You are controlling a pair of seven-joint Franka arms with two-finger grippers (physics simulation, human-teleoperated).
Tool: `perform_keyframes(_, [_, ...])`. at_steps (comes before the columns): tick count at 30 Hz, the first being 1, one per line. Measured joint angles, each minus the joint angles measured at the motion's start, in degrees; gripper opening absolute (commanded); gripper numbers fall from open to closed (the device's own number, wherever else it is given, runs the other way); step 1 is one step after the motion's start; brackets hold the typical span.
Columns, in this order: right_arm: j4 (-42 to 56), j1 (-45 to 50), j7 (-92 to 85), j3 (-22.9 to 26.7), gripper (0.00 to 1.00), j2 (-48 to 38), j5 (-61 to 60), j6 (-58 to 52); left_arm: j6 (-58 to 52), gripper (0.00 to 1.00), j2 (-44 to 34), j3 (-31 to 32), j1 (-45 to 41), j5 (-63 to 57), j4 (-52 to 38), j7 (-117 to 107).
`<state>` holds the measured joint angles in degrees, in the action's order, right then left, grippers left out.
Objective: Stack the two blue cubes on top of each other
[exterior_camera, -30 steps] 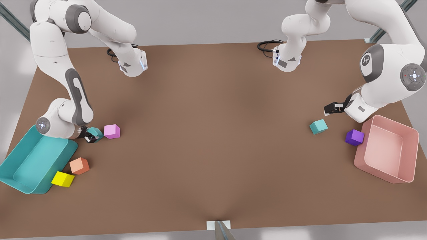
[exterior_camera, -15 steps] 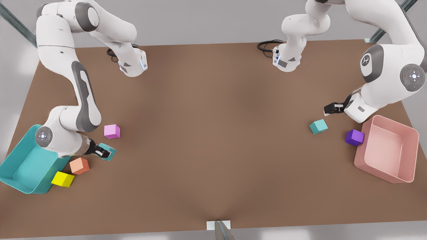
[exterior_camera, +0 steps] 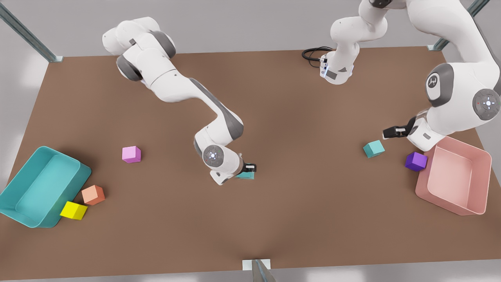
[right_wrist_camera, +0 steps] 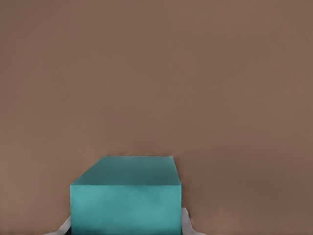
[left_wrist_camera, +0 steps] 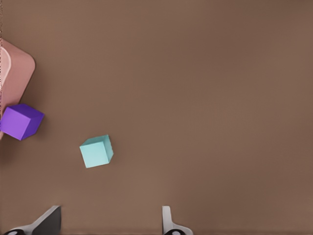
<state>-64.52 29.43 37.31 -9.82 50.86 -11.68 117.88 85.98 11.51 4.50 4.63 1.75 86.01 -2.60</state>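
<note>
One blue cube (exterior_camera: 245, 176) is near the table's middle, with my right gripper (exterior_camera: 247, 170) shut on it. In the right wrist view this cube (right_wrist_camera: 126, 196) sits between the fingers of the right gripper (right_wrist_camera: 126, 230). The other blue cube (exterior_camera: 373, 149) rests on the table at the front view's right. My left gripper (exterior_camera: 391, 132) hovers just beyond it, open and holding nothing. The left wrist view has that cube (left_wrist_camera: 96, 152) lying ahead of the left gripper (left_wrist_camera: 108, 227), whose fingers are wide apart.
A purple cube (exterior_camera: 415, 161) touches the pink bin (exterior_camera: 422, 184) at the front view's right; the left wrist view also has this purple cube (left_wrist_camera: 20, 121) and bin (left_wrist_camera: 17, 73). At the left are a teal bin (exterior_camera: 84, 170) and pink (exterior_camera: 131, 154), orange (exterior_camera: 93, 194) and yellow (exterior_camera: 73, 210) cubes.
My right arm has carried its blue cube from beside the teal bin and pink cube to the table's middle, toward the front view's right. The left gripper has barely shifted.
</note>
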Motion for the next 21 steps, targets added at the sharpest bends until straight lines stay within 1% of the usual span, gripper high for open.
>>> perform_keyframes(1, [0.1, 0.7, 0.8, 0.0, 0.58, 0.7, 0.1, 0.8, 0.0, 1.00, 0.3, -0.2, 0.0, 0.0, 0.1, 0.0])
perform_keyframes(2, [0.2, 1.3, 1.5, 0.1, 0.59, 1.3, 0.2, 1.6, 0.0, 1.00, 0.3, -2.2, -2.1, 0.0, 0.3, -0.1])
perform_keyframes(4, [0.2, 2.5, 2.9, 0.3, 0.67, 2.6, 0.6, 3.4, -0.1, 1.00, 0.4, -5.0, -5.4, 0.0, 0.7, -0.3])
perform_keyframes(5, [0.2, 3.0, 3.6, 0.4, 0.93, 3.1, 1.0, 4.2, -0.1, 1.00, 0.5, -5.5, -6.0, 0.0, 1.2, -0.4])
perform_keyframes(6, [0.2, 3.3, 4.3, 0.5, 1.00, 3.6, 1.6, 5.0, -0.1, 1.00, 0.6, -5.9, -6.4, 0.0, 1.9, -0.5])
perform_keyframes(7, [0.2, 3.5, 5.0, 0.6, 1.00, 3.8, 2.2, 5.7, 0.4, 1.00, 0.6, -7.1, -6.9, 0.0, 3.4, -0.6])
perform_keyframes(9, [0.2, 3.7, 6.2, 0.6, 1.00, 4.0, 2.9, 6.8, 3.6, 1.00, 0.7, -11.0, -6.7, 0.0, 10.3, -0.9])
perform_keyframes(13, [0.2, 3.5, 8.3, 0.9, 1.00, 3.6, 3.5, 8.0, 12.8, 1.00, 1.0, -14.3, -6.0, 0.2, 22.3, -2.5])
perform_keyframes(15, [0.2, 1.2, 9.2, 1.6, 1.00, -0.2, 3.5, 7.3, 17.0, 1.00, 1.8, -15.0, -6.1, 0.2, 25.0, -3.2])
perform_keyframes(17, [0.0, -7.2, 9.5, 1.8, 1.00, -5.0, 3.9, 2.9, 20.8, 1.00, 2.6, -15.8, -5.9, 0.3, 27.6, -3.8])
perform_keyframes(20, [0.0, -30.3, 4.5, 1.9, 1.00, -7.0, 6.9, -7.6, 25.7, 1.00, 3.6, -16.4, -5.5, 0.7, 30.5, -4.5])
perform_keyframes(21, [0.0, -36.9, 1.7, 1.9, 1.00, -9.2, 9.1, -10.8, 27.5, 1.00, 3.9, -16.5, -5.5, 1.5, 32.1, -4.8])
